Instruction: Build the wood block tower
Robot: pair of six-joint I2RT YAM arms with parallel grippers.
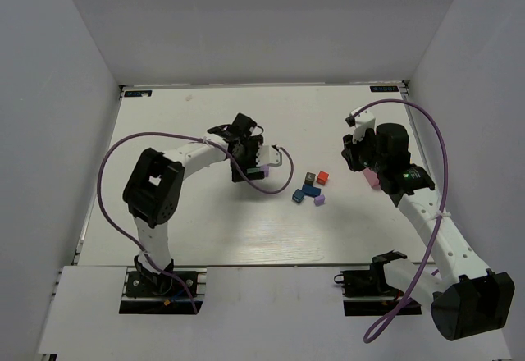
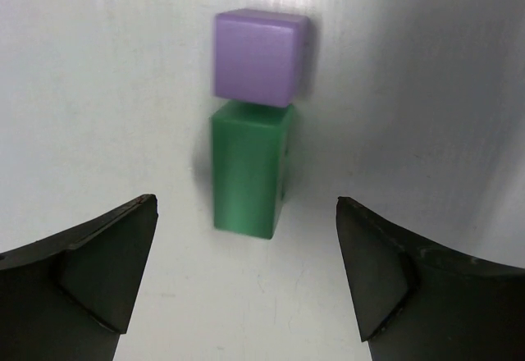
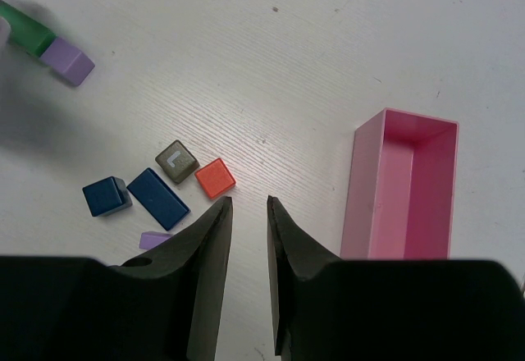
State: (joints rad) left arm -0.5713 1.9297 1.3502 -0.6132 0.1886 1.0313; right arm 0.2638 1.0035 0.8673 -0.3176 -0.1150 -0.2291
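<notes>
- The green bar (image 2: pixel 248 168) lies flat on the table (image 1: pixel 205 230), near its middle. In the left wrist view its long axis runs straight away from the camera, along the gap between the jaws.
- A purple cube (image 2: pixel 261 56) touches the bar's far end and stands squarely in line with it. From the right wrist view the pair slants from upper left to lower right, with the cube at the lower end.
- The left gripper (image 2: pixel 246 213) hangs over the bar with its jaws spread wide, one on each side. Both are well clear of the wood, so it grips nothing.
- The left arm (image 1: pixel 189 154) rises from the near left edge, folds at the elbow and reaches right toward the table's middle, with its wrist turned down.
- The loose blocks lie just right of the middle. A dark cube (image 3: pixel 176 161) and a red cube (image 3: pixel 216 178) sit side by side. A blue bar (image 3: pixel 157 198) lies just beside them, slanted much like the green one, next to a blue cube (image 3: pixel 105 196). A pale purple piece (image 3: pixel 154 239) is partly hidden by a jaw.
- The right gripper (image 3: pixel 248 213) hovers above the table with its jaws a narrow gap apart and nothing between them.
- The right arm (image 1: pixel 426 213) stretches from the near right edge toward the far side, with its wrist over the table's right part.
- A pink tray (image 3: pixel 402 189) lies open-topped right of those jaws, with its long axis running away from the camera.
</notes>
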